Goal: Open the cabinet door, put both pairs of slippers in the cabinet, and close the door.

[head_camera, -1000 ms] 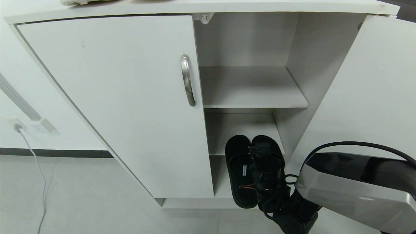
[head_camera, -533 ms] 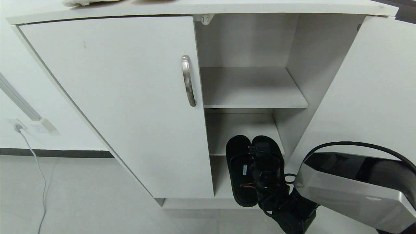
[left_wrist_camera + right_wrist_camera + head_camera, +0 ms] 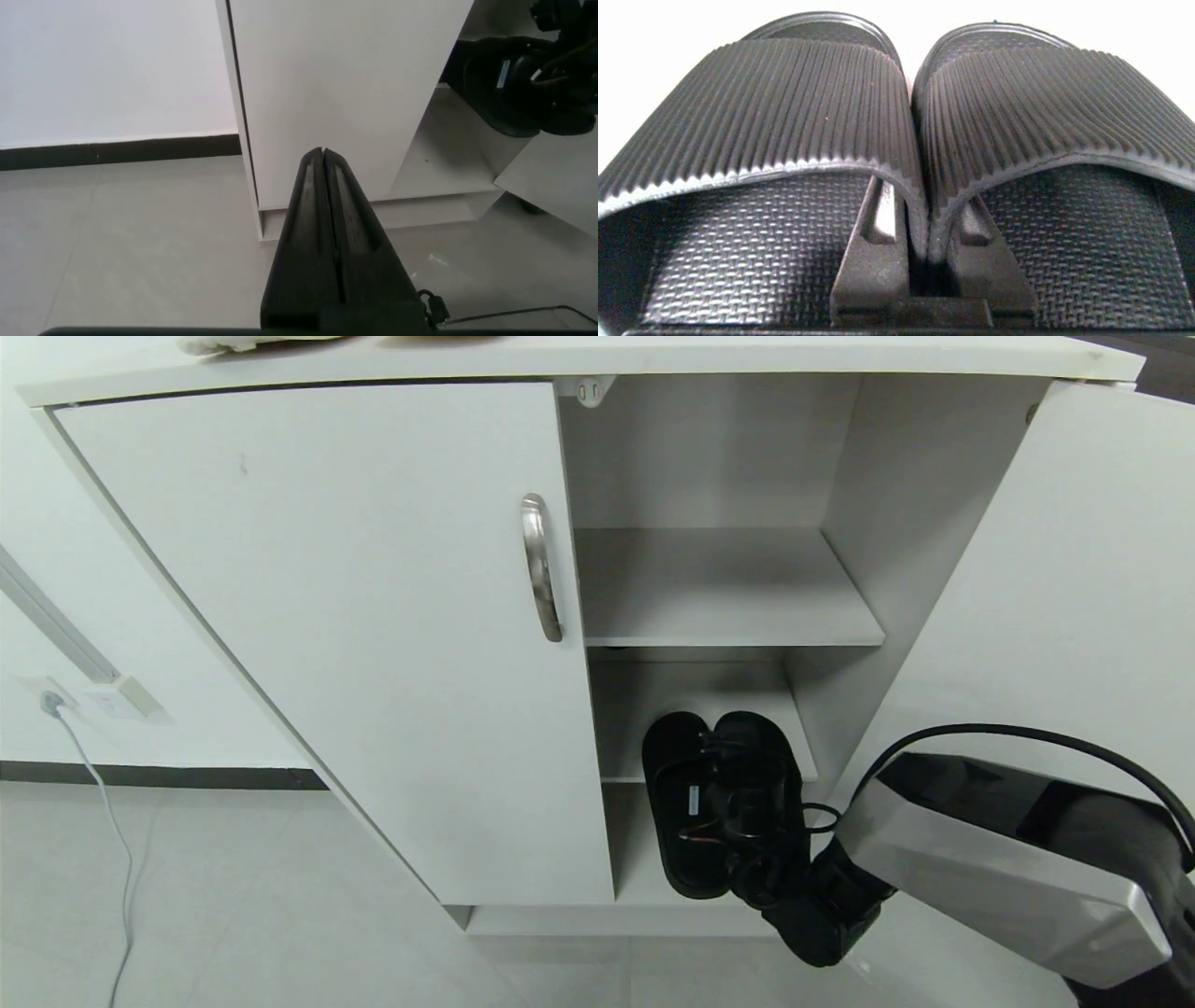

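Head view, lower centre: right hand (image 3: 926, 252) pinches the slippers (image 3: 686, 821) by their straps; toes could snag the shelf (image 3: 625, 728) edge, tugging them loose. Left hand (image 3: 322, 161) is pressed together.

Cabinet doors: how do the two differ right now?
The left door is shut, flat across its half of the cabinet; the right door is swung wide open, exposing the shelves. The left door shows its outer face with a metal handle; the right door turns a plain inner face outward. Both are white.
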You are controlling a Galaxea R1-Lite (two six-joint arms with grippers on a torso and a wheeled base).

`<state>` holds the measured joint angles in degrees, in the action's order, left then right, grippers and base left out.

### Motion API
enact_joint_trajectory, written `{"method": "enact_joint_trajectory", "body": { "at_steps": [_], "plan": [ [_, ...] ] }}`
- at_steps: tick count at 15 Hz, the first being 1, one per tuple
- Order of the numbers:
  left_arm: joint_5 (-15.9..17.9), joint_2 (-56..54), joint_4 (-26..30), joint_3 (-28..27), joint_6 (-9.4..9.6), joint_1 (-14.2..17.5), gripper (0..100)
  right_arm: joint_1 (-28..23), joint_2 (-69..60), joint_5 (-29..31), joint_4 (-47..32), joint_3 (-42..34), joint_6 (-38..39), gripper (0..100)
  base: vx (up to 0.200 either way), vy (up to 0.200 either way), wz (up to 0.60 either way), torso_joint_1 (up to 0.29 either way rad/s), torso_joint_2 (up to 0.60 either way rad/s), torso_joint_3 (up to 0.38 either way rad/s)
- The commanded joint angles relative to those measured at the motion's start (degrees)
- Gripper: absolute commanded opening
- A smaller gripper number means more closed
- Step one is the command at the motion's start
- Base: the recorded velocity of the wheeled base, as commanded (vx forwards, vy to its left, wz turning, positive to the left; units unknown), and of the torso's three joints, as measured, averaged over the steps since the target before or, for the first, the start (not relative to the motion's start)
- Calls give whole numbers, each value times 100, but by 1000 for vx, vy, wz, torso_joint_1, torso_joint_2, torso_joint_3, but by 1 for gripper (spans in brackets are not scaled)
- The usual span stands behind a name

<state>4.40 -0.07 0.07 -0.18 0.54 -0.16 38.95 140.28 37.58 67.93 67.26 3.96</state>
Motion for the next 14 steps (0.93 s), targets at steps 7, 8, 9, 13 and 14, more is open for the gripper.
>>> {"method": "enact_joint_trajectory", "body": {
  "at_steps": [7, 8, 9, 13, 14],
  "plan": [
    [-1, 7, 1, 1, -1, -2, 0, -221, 298, -5, -913, 1246, 17, 0, 0, 0, 0, 0, 0, 0],
    [-1, 7, 1, 1, 8, -2, 0, -247, 360, -5, -930, 1343, 17, 0, 0, 0, 0, 0, 0, 0],
    [-1, 7, 1, 1, 8, -2, 0, -256, 404, -14, -930, 1422, 17, 0, 0, 0, 0, 0, 0, 0],
    [-1, 7, 1, 1, 8, -2, 0, -318, 571, -67, -1088, 1800, 17, 0, 0, 0, 0, 0, 0, 0],
    [-1, 7, 1, 1, 8, -2, 0, -353, 632, -67, -1150, 1967, 17, 0, 0, 0, 0, 0, 0, 0]
  ]
}}
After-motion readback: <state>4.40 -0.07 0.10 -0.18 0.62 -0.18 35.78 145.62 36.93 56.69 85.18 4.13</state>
